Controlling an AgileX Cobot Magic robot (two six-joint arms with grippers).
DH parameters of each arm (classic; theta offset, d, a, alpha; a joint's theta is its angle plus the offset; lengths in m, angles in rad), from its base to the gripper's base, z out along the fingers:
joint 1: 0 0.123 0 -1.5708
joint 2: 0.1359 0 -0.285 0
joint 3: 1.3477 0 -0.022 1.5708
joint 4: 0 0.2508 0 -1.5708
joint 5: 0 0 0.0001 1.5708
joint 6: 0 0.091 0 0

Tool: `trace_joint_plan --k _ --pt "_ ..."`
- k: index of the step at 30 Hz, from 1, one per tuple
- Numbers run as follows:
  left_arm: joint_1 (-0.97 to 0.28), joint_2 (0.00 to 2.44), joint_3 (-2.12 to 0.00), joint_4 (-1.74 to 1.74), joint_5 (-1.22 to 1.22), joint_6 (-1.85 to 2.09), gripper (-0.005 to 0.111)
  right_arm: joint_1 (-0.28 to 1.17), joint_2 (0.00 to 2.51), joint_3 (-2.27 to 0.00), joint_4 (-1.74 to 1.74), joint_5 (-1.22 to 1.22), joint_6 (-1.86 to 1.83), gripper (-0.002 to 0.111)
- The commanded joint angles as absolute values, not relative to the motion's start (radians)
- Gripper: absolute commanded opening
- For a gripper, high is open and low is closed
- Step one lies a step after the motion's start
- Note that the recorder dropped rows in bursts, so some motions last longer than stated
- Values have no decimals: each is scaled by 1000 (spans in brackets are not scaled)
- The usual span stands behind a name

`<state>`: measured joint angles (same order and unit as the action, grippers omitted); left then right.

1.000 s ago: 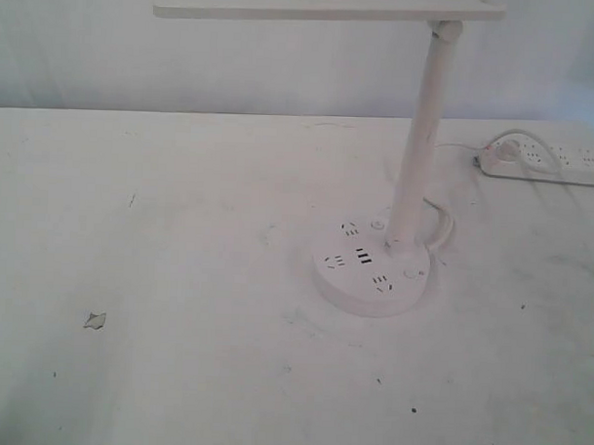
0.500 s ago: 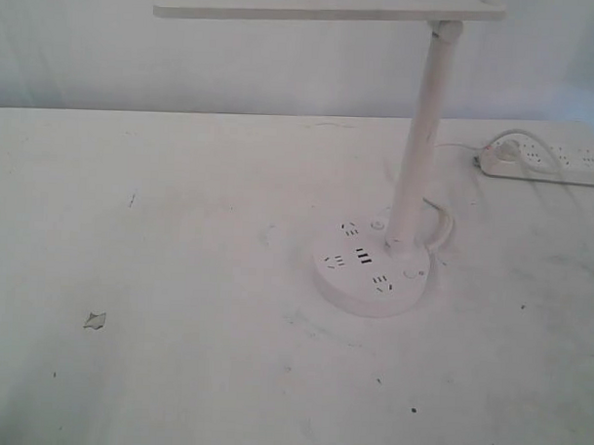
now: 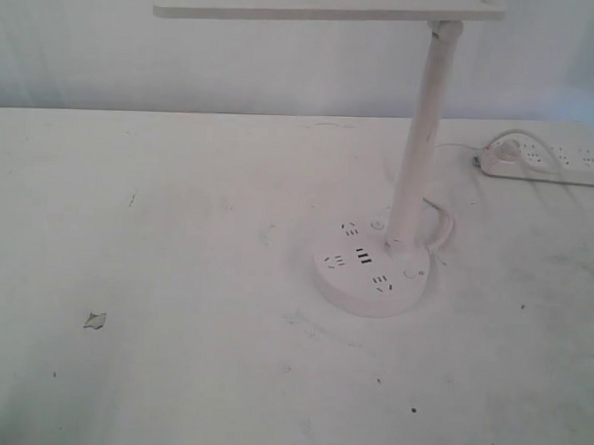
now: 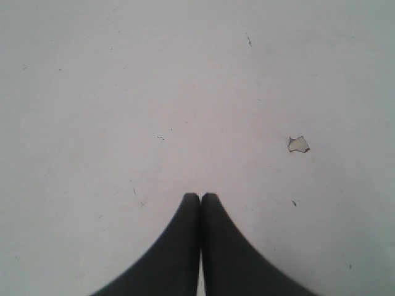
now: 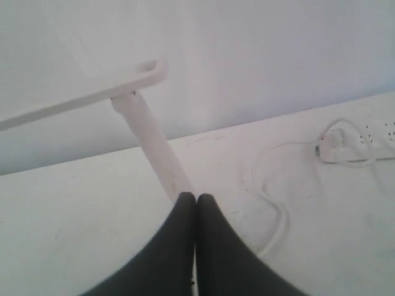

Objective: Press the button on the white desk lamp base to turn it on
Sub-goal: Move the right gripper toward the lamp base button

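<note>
Exterior view: round white plastic lamp base [image 3: 371, 269] has buttons [image 3: 410, 272] at 12 and 3 o'clock; the clenched left claw [image 4: 200, 197] or right claw [image 5: 196, 197] could press the wrong 1.

Looks out over the right gripper [image 5: 196, 198], dark fingers pressed tip to tip. Catches the white lamp [image 5: 145, 132] just beyond those tips, its pole [image 5: 162, 163] slanting up to the long flat bar head [image 5: 74, 102], the pole's foot hidden behind the fingers. Finds a white cord [image 5: 282, 217] looping across the white table [image 5: 92, 246] beside the pole. Picks out a power strip [image 5: 370, 145] farther off, a plug [image 5: 334, 138] seated in it. Ends on a pale wall [image 5: 259, 55] behind the table's far edge.
</note>
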<state>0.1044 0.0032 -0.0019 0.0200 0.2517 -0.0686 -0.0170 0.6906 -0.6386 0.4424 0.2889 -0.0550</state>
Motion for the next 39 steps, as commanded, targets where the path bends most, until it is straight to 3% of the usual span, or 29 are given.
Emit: trace_joint_plan --k 1,11,19,28,34,39 --pt "96 0 0 20 253 -70 0 -21 837 -746 399 399 -95 0" --pt "96 0 0 20 253 -70 0 -21 1243 -976 387 750 -91 0" --pt "96 0 0 20 253 -70 0 -21 1395 -1005 439 589 -91 0" --pt "96 0 0 20 253 -70 0 -19 1563 -1005 467 577 -103 0" --pt "96 0 0 20 253 -70 0 -19 1681 -1005 516 567 -288 0" --pt "96 0 0 20 253 -70 0 -19 1721 -1005 773 550 -600 0"
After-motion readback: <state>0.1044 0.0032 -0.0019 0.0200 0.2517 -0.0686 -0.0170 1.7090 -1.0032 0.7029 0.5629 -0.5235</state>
